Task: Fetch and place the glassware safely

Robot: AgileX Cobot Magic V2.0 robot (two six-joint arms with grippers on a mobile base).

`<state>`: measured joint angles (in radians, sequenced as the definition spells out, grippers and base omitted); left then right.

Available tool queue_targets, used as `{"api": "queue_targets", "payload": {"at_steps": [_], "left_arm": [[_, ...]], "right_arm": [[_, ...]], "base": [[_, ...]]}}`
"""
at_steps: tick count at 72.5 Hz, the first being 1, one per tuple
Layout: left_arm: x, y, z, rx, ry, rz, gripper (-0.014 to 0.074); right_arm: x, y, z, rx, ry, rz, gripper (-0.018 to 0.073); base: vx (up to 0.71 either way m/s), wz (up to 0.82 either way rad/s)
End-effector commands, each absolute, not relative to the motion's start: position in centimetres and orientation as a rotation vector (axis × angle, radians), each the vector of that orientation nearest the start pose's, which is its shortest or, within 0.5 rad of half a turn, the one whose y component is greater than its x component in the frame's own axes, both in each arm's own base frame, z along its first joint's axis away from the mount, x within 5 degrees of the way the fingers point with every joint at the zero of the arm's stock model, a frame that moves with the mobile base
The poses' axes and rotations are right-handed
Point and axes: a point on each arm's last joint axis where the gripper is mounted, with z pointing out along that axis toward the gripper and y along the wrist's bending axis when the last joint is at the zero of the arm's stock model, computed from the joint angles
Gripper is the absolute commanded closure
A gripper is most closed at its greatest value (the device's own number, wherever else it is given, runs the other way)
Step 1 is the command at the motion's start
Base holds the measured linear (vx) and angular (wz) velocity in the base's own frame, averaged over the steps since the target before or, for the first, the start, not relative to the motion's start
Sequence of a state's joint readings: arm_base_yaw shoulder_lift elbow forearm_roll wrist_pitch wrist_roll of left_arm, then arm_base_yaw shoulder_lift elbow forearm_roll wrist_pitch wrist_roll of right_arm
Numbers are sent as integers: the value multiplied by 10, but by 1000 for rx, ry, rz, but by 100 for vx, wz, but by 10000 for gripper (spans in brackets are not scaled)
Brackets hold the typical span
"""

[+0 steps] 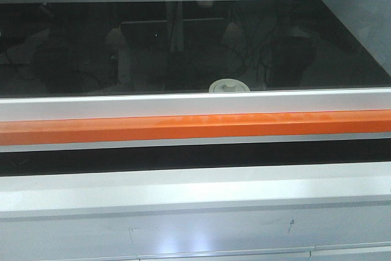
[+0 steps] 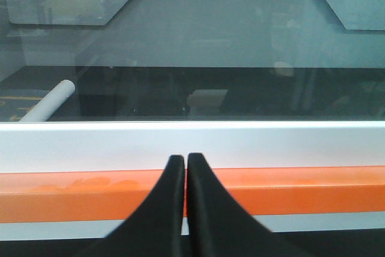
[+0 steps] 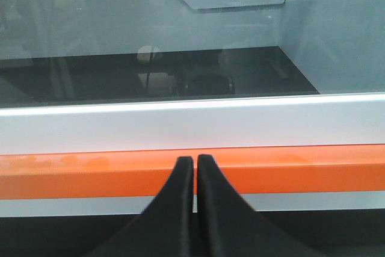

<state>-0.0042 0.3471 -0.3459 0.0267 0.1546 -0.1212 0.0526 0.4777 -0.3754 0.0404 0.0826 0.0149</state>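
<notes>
The glassware [image 1: 228,85] shows only as a cream-white round lid with a central knob. It stands on the black floor of a cabinet, behind the glass pane, and the white frame rail [image 1: 195,103] hides its lower part. In the left wrist view my left gripper [image 2: 184,158] is shut with nothing between its black fingers. It sits in front of the orange bar [image 2: 301,191]. The right wrist view shows my right gripper [image 3: 195,159] shut and empty too, facing the same orange bar [image 3: 289,170]. Neither gripper appears in the front view.
A glass pane [image 1: 183,41] closes the cabinet front above the white rail and orange bar [image 1: 195,128]. The black floor reflects dim shapes. A white tube [image 2: 51,102] lies at the left inside. Grey panels [image 1: 195,224] run below the bar.
</notes>
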Motion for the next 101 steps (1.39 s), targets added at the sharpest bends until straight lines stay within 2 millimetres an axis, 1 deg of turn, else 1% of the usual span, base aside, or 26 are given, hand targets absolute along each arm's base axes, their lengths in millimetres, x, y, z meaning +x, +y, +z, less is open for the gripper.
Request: {"api": "queue_targets", "payload": {"at_steps": [1, 3, 12, 21, 28, 48, 61, 67, 88, 101], "left_arm": [[92, 0, 302, -72, 1571, -77, 603], [94, 0, 297, -65, 1580, -69, 603], [103, -1, 277, -60, 1593, -69, 603], [111, -1, 261, -63, 1618, -74, 603], [117, -1, 254, -77, 1637, -86, 603], [130, -1, 246, -77, 1676, -86, 603], [136, -1, 246, -74, 1660, -86, 603], [139, -1, 246, -74, 1654, -87, 603], [150, -1, 235, -78, 1717, -87, 603], [157, -2, 232, -76, 1714, -88, 603]], "right_arm": [[115, 7, 309, -49, 1572, 47, 565], [117, 8, 303, -71, 1568, 34, 564], [122, 10, 284, -55, 1529, 67, 561], [126, 11, 264, -56, 1572, 78, 560], [132, 11, 254, -57, 1611, 77, 560], [154, 14, 243, -73, 1635, 71, 560], [164, 15, 237, -69, 1645, 75, 560], [168, 15, 235, -69, 1633, 75, 560], [178, 16, 229, -66, 1623, 79, 560], [181, 16, 230, -65, 1584, 80, 560]], "base": [[0, 0], [0, 0], [0, 0], [0, 0], [0, 0], [0, 0], [0, 0], [0, 0], [0, 0], [0, 0]]}}
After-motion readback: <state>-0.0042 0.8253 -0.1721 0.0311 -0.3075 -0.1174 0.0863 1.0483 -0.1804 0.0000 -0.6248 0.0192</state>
